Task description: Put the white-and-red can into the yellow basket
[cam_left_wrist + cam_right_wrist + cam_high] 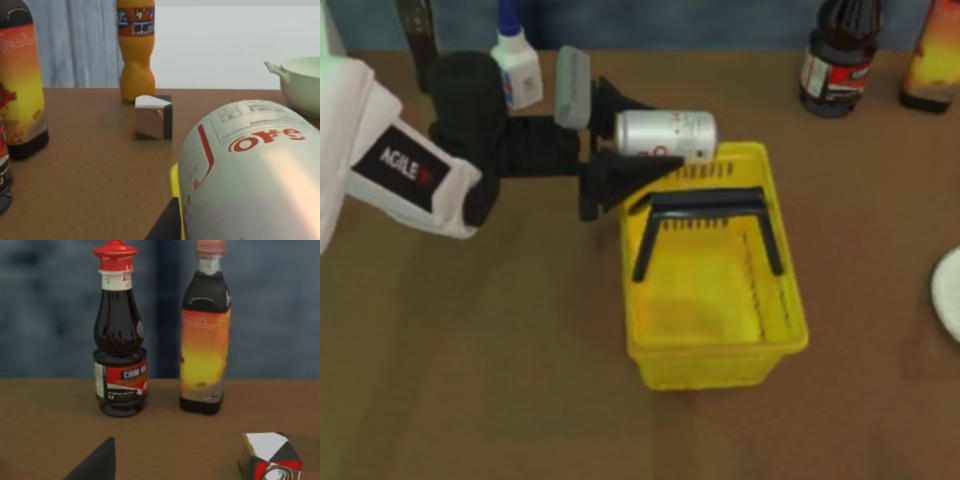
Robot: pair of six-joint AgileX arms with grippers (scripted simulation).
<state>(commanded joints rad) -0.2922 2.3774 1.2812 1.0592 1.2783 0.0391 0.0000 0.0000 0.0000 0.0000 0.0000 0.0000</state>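
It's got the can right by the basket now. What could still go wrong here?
The left gripper holds the white-and-red can sideways over the far rim of the yellow basket, not over its middle; released here, it might hit the rim and roll out. The raised handle could also deflect it.

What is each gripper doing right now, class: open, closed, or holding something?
Left gripper: closed on the white-and-red can, held sideways over the yellow basket at its far rim.
Right gripper: cannot be told.
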